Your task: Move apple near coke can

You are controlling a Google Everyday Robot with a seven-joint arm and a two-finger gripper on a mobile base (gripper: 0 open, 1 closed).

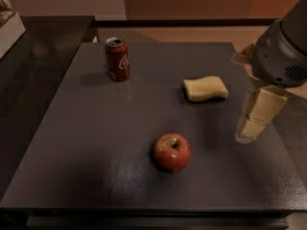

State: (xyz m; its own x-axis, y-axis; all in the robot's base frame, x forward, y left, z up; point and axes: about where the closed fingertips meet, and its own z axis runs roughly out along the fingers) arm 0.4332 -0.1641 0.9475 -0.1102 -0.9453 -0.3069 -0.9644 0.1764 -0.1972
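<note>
A round red apple (pixel 171 152) with yellowish patches sits on the dark table (pixel 96 143), front of centre. The red coke can (pixel 117 59) with a silver top stands upright at the back left. My gripper (pixel 254 116) hangs at the right edge of the table, to the right of the apple and well apart from it. It holds nothing that I can see.
A pale yellow wavy sponge (pixel 206 88) lies at the back right of the table, between the can and my arm. A dark counter (pixel 43 42) adjoins on the left, with a white box (pixel 9 25) at its far corner.
</note>
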